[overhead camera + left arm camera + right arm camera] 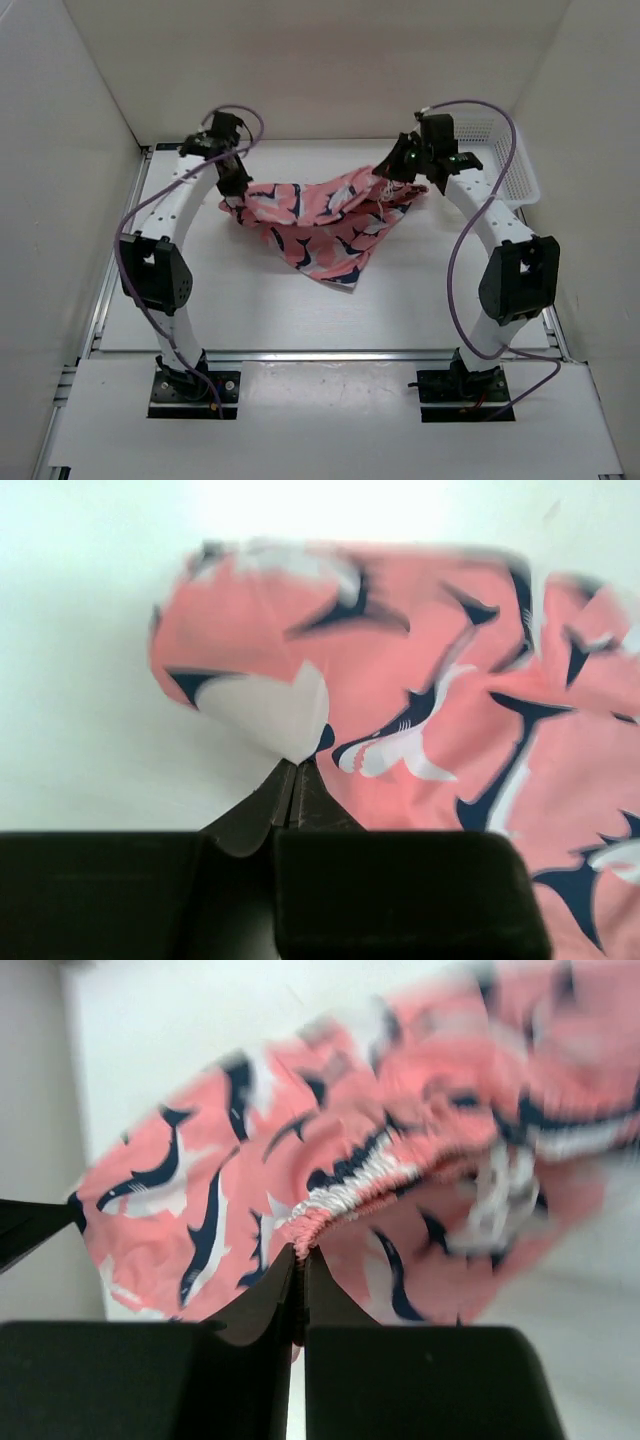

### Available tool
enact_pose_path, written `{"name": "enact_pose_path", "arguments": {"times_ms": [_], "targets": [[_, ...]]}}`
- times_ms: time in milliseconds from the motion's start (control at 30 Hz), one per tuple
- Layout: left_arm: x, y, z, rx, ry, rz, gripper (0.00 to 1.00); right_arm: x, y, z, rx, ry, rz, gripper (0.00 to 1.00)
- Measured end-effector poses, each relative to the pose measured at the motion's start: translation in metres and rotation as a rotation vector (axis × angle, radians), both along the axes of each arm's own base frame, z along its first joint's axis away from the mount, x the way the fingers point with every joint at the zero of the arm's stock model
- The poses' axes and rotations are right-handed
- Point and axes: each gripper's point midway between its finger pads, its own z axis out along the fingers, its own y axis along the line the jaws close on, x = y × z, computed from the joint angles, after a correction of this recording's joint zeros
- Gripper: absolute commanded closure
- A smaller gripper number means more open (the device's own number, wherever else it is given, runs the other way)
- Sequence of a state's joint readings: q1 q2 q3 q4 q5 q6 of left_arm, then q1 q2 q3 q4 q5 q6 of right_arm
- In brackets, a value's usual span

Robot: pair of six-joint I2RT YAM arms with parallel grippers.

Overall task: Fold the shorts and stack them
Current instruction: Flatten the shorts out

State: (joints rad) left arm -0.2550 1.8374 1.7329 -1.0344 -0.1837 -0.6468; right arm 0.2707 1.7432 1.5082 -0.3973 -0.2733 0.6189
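No readable text, labels, brand marks or numbers in any view. Print on shorts (320,235) is pattern only, no lettering. Wrist views are blurred, so tiny print possibly goes unseen.

The left claw (296,780) sits at the bottom middle of the view, its two dark fingers (262,815) pressed together with no gap between the tips. A pale, pointed fold of the shorts (450,680) is pinched between those tips. From there the salmon-pink cloth, printed with navy-and-white shapes, spreads up and to the right, bunched into a rounded lump on the left and running out of view at the right edge. Its far edge is blurred. The white worktop (80,680) shows to the left and above the cloth
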Motion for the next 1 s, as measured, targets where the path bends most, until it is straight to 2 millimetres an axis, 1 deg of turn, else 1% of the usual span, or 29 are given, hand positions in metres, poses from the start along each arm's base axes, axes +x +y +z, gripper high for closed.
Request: {"name": "enact_pose_path", "arguments": {"times_ms": [33,67,100,133,167,200,233,267,300,333,367,433,467,500,533,567,633,667,700,733,767,833,867,900,933,1000], "targets": [[0.010,0.006,0.021,0.003,-0.047,0.010,0.90,0.009,0.002,0.025,0.015,-0.061,0.000,1.00],[0.019,0.013,0.044,0.010,-0.092,0.016,0.90,0.014,0.003,0.046,0.028,-0.110,0.000,1.00],[0.026,0.019,0.065,0.015,-0.139,0.020,0.90,0.014,0.003,0.062,0.036,-0.145,-0.001,1.00],[0.029,0.029,0.085,0.029,-0.181,0.030,0.90,0.009,0.001,0.076,0.042,-0.173,-0.001,1.00],[0.028,0.035,0.098,0.038,-0.206,0.035,0.90,0.001,-0.001,0.086,0.043,-0.189,-0.002,1.00],[0.023,0.041,0.107,0.050,-0.218,0.037,0.90,-0.008,-0.004,0.097,0.044,-0.211,-0.005,1.00],[0.014,0.045,0.112,0.058,-0.215,0.033,0.87,-0.018,-0.008,0.104,0.043,-0.225,-0.007,1.00],[0.004,0.047,0.112,0.064,-0.204,0.024,0.78,-0.030,-0.012,0.109,0.042,-0.248,-0.008,1.00],[-0.009,0.048,0.109,0.069,-0.185,0.008,0.41,-0.046,-0.017,0.110,0.035,-0.254,-0.012,1.00],[-0.023,0.048,0.103,0.070,-0.158,-0.012,0.14,-0.062,-0.023,0.105,0.022,-0.256,-0.022,1.00],[-0.039,0.047,0.092,0.064,-0.127,-0.030,0.00,-0.078,-0.031,0.097,0.001,-0.252,-0.036,1.00],[-0.076,0.044,0.064,0.044,-0.044,-0.069,0.00,-0.105,-0.048,0.071,-0.049,-0.221,-0.071,1.00],[-0.093,0.042,0.048,0.026,0.002,-0.086,0.00,-0.117,-0.058,0.052,-0.078,-0.195,-0.093,1.00],[-0.108,0.040,0.031,0.011,0.047,-0.097,0.00,-0.127,-0.067,0.031,-0.103,-0.156,-0.110,1.00],[-0.120,0.039,0.016,0.001,0.086,-0.102,0.02,-0.137,-0.077,0.006,-0.133,-0.100,-0.132,1.00],[-0.133,0.038,-0.004,-0.015,0.146,-0.103,0.05,-0.145,-0.087,-0.019,-0.161,-0.039,-0.157,1.00],[-0.150,0.032,-0.035,-0.039,0.234,-0.097,0.07,-0.162,-0.107,-0.073,-0.220,0.114,-0.201,1.00],[-0.157,0.030,-0.046,-0.049,0.269,-0.092,0.07,-0.172,-0.114,-0.096,-0.244,0.191,-0.217,1.00],[-0.162,0.027,-0.055,-0.061,0.291,-0.083,0.07,-0.180,-0.120,-0.112,-0.264,0.250,-0.231,1.00],[-0.165,0.024,-0.063,-0.075,0.305,-0.073,0.04,-0.188,-0.124,-0.124,-0.280,0.298,-0.239,1.00],[-0.170,0.020,-0.069,-0.092,0.319,-0.063,0.02,-0.195,-0.126,-0.130,-0.289,0.331,-0.244,1.00],[-0.175,0.013,-0.078,-0.121,0.336,-0.046,0.00,-0.196,-0.128,-0.131,-0.296,0.337,-0.255,1.00],[-0.179,0.010,-0.084,-0.135,0.352,-0.033,0.00,-0.195,-0.129,-0.131,-0.297,0.334,-0.260,0.97],[-0.182,0.008,-0.092,-0.144,0.370,-0.020,0.00,-0.195,-0.130,-0.131,-0.298,0.334,-0.267,0.90],[-0.188,0.007,-0.100,-0.151,0.393,-0.002,0.00,-0.194,-0.131,-0.130,-0.297,0.334,-0.276,0.88],[-0.202,0.006,-0.117,-0.161,0.453,0.032,0.00,-0.192,-0.133,-0.129,-0.296,0.332,-0.288,0.88]]}}
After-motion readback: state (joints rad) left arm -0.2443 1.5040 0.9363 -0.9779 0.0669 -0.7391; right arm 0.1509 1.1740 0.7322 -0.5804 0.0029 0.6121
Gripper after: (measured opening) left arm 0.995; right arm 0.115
